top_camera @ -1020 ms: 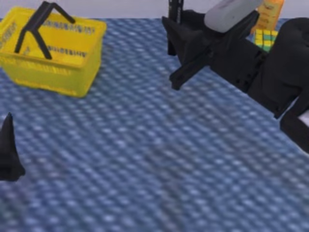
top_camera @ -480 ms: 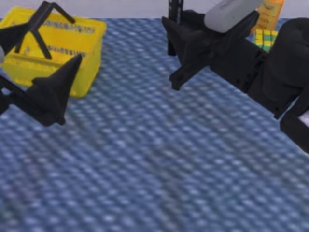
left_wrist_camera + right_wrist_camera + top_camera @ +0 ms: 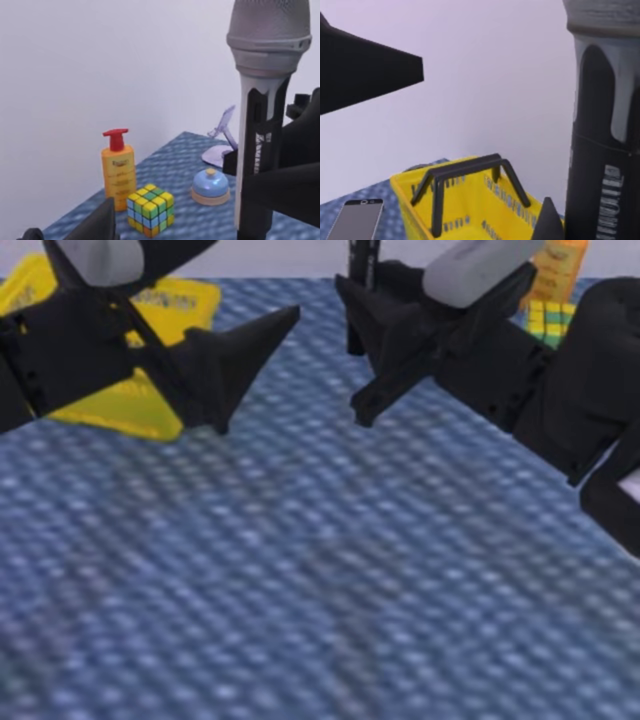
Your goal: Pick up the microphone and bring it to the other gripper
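My left gripper (image 3: 215,365) swung in, fingers spread, empty; right gripper (image 3: 375,340) grips microphone (image 3: 265,100). Align around handle, then close.

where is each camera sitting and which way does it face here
Top view: above the table, looking down on the left gripper and right gripper facing each other.
Left wrist view: on the left arm, facing the upright microphone, held in the right gripper; its own fingertip shows.
Right wrist view: on the right arm, facing the yellow basket.
Shared: both wrist views show the microphone.
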Action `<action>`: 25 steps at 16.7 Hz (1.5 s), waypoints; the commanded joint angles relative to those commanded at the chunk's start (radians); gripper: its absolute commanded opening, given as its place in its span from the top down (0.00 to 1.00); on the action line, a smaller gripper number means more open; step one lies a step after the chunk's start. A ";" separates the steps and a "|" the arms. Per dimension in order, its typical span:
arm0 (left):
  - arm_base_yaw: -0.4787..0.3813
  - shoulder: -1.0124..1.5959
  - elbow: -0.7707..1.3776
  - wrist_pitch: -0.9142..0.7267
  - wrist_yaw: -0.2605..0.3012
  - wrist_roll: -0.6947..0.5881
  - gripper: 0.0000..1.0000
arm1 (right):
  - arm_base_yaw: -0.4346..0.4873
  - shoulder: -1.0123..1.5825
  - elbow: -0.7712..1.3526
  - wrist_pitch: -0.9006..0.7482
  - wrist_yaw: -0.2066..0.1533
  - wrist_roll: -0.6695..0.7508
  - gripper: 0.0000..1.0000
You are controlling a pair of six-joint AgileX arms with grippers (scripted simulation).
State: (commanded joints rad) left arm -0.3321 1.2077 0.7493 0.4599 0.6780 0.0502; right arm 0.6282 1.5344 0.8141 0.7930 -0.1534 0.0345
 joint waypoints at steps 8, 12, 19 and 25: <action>-0.025 0.049 0.040 0.012 -0.014 0.000 0.00 | 0.000 0.000 0.000 0.000 0.000 0.000 1.00; -0.112 0.211 0.169 0.043 -0.097 0.002 0.00 | 0.000 0.000 0.000 0.000 0.000 0.000 1.00; -0.197 0.351 0.285 0.068 -0.180 0.002 0.00 | 0.000 0.000 0.000 0.000 0.000 0.000 1.00; -0.197 0.351 0.285 0.068 -0.180 0.002 0.30 | 0.000 0.000 0.000 0.000 0.000 0.000 1.00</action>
State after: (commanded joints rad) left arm -0.5292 1.5589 1.0344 0.5283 0.4978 0.0523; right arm 0.6282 1.5344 0.8141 0.7930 -0.1534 0.0345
